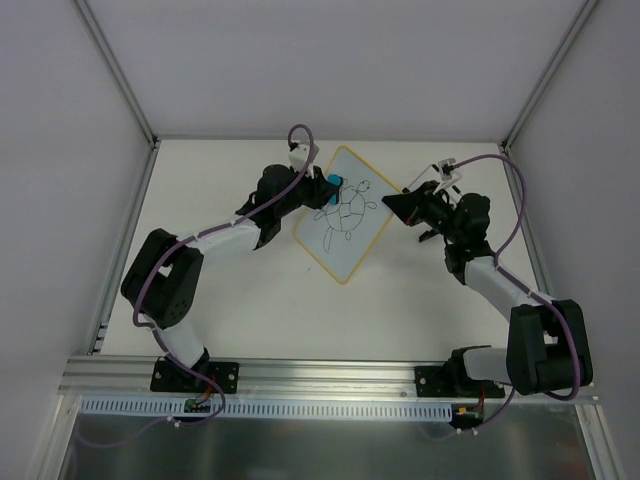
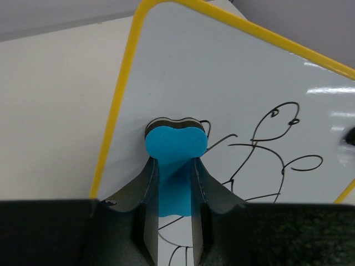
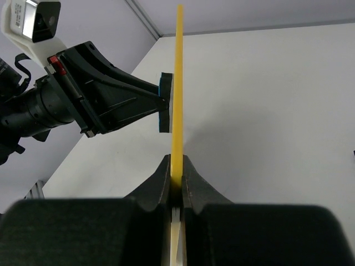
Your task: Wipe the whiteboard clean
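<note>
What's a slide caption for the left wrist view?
Left gripper holds a blue eraser at the yellow-rimmed whiteboard, beside the black line drawing not yet erased.

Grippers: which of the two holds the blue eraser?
The left gripper: its fingers pinch the eraser, while the right gripper clamps the whiteboard by its rim.

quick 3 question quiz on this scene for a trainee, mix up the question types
1. True or false: the right gripper is shut on the whiteboard rim.
2. What does the left gripper hold? A) a marker B) a blue eraser C) nothing
3. Short answer: has the drawing been wiped off yet?

Key: 1 true; 2 B; 3 no, its lines are all on the board.
</note>
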Controlling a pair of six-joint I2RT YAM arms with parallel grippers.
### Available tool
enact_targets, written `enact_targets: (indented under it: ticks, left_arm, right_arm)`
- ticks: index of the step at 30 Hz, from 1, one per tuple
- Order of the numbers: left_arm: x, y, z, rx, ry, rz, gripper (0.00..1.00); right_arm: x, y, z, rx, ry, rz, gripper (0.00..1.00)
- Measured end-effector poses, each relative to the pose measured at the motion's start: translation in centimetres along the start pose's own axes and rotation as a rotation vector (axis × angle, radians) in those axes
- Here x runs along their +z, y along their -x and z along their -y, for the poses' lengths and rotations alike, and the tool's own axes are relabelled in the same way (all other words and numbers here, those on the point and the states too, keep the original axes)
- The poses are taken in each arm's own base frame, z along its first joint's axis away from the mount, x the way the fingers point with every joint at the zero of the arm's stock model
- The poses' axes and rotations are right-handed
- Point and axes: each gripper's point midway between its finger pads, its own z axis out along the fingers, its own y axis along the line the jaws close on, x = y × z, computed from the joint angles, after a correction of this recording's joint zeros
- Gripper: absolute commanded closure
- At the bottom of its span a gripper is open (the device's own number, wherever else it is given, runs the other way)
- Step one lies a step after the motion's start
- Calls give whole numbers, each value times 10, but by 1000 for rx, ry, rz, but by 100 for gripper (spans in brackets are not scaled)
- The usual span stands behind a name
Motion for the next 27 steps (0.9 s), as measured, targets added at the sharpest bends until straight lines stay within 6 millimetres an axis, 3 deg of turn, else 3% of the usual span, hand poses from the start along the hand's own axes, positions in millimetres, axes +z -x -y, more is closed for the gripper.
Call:
enact_targets:
  ticks: [3, 12, 15, 22, 27]
  left_arm:
    - [6, 3, 13, 17, -28, 26, 98]
    - [23, 18, 92, 124, -148, 83, 99]
    - [27, 18, 104, 142, -139, 88, 100]
    - [31, 24, 87, 120, -21, 98, 100]
    - [30, 36, 40, 57, 100, 120, 100]
  right_arm:
    - [0, 1, 2, 0, -11, 6, 100]
    - [2, 2, 5, 3, -26, 10, 100]
    - [2, 2, 8, 8, -41, 11, 100]
    - [2, 1, 10, 12, -54, 11, 100]
    - [2, 1, 8, 11, -49, 10, 100]
